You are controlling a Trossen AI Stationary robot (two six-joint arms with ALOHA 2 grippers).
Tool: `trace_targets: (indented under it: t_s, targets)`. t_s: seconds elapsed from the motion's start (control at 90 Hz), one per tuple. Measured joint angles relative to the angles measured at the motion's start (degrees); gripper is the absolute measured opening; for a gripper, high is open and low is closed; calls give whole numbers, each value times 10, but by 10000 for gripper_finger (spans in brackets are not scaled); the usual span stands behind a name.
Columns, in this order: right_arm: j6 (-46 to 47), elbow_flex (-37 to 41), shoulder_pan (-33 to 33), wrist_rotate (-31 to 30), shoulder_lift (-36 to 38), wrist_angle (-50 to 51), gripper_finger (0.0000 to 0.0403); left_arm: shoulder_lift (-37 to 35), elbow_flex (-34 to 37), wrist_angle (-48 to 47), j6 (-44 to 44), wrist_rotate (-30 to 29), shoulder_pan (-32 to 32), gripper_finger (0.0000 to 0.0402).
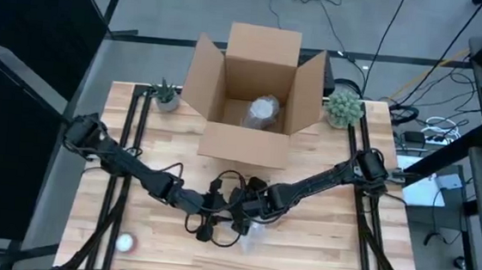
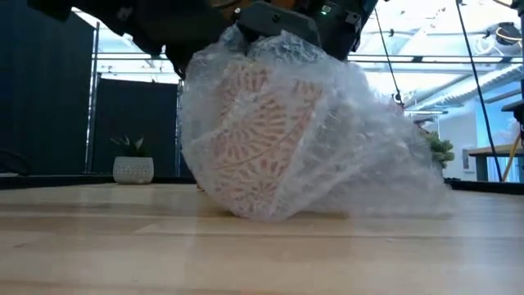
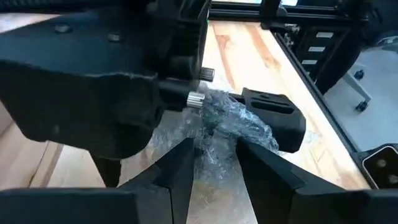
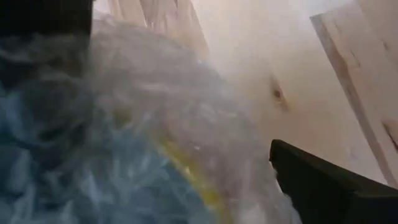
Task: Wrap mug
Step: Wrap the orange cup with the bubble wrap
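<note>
The mug [image 2: 262,139], orange-patterned, lies tilted on the wooden table [image 1: 327,245] inside clear bubble wrap [image 2: 360,164]; its lower side rests on the table. Both grippers meet over it near the table's front middle. My left gripper [image 3: 214,163] is shut on a bunch of the wrap. My right gripper [image 1: 251,206] sits right on top of the bundle, and the wrap fills its wrist view [image 4: 137,124]. In the high view the arms hide most of the bundle; only some bubble wrap [image 1: 254,237] shows below them. My left gripper pinches a gathered bunch of bubble wrap [image 3: 214,140] between its two fingers [image 3: 183,168], several crumpled layers. The bunch lies on top of the bundle, right beside the right gripper. The bundle below rests on the table.
An open cardboard box [image 1: 253,93] stands at the far middle with a wrapped item [image 1: 262,111] inside. Small potted plants [image 1: 166,96] [image 1: 344,107] flank it. A small white round thing [image 1: 125,244] lies near the front left corner.
</note>
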State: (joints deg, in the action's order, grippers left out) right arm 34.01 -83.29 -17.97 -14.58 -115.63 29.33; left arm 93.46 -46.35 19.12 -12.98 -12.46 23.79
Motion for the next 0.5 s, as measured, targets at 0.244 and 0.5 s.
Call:
trace_targets:
  t_s: [0.244,0.5]
  targets:
    - [-30,-38,1,39,3,67,270,2,-2,-8,-17,-6,-7,120]
    - [-33,-100,-4,61,61,202,270,5,2,-22,-17,-21,-8,120]
